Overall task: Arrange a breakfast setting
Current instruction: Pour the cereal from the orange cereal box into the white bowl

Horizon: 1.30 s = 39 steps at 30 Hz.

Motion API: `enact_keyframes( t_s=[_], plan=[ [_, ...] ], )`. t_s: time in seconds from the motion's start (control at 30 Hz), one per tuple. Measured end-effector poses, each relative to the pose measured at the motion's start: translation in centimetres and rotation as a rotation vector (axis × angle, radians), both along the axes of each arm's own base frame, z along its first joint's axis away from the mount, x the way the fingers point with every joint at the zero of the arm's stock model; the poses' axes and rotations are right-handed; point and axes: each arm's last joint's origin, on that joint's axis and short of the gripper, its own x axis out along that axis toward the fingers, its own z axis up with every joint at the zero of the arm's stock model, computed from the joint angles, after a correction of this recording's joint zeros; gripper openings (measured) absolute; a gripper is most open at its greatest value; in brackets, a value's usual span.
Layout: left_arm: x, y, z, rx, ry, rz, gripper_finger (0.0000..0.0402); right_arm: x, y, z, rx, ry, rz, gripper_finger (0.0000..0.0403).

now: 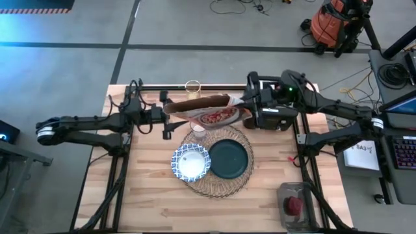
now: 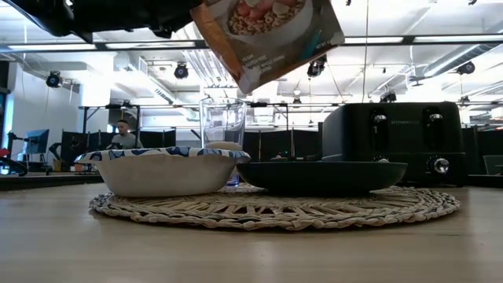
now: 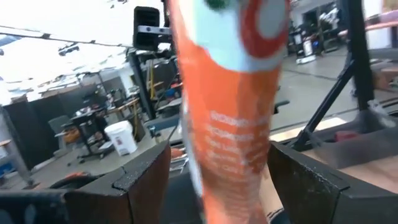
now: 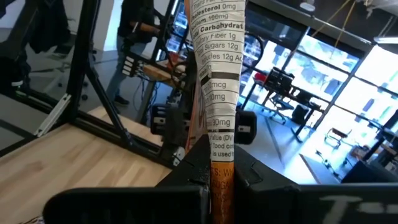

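The left gripper (image 1: 168, 116), fingers spread wide either side of the cereal bag (image 1: 207, 109), hangs over the table's (image 1: 143, 195) far edge, while the right gripper (image 1: 242, 110) has the bag's other end pinched flat between pressed-together fingers. The risk, I'd say: a floppy bag pinched at one end can sag or tip and scatter cereal past the bowl (image 1: 190, 162). That blue-and-white patterned bowl looks empty beside the dark teal plate (image 1: 228, 158) on the tan woven placemat (image 1: 218, 186) mid-table, the clear glass (image 1: 197, 130) stands at the mat's far rim, and the red fruit (image 1: 295, 205) waits by the near right corner.
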Motion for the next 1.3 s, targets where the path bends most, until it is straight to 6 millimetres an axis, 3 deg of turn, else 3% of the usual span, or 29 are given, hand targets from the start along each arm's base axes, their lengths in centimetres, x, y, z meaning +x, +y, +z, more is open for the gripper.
enact_keyframes(
  t_s=[0.63, 0.8, 1.07, 1.3],
  plan=[
    [1.2, 0.2, -0.2, 0.019, -0.065, -0.107, 0.0232, 3.1, 0.7, 0.1, -0.087, 0.008, 0.061, 0.0008],
    [1.1, 0.1, -0.2, 0.033, -0.065, -0.113, 0.0175, 3.2, 1.0, 0.0, -0.085, 0.009, 0.070, 0.0008],
    [1.1, 0.2, -0.1, 0.056, -0.067, -0.129, 0.0014, 3.4, 1.3, -0.1, -0.069, 0.017, 0.086, 0.0008],
    [0.8, 0.2, 0.1, 0.024, -0.077, -0.141, 0.0001, 3.3, 1.4, -0.1, 0.033, 0.043, 0.087, 0.0009]
  ],
)
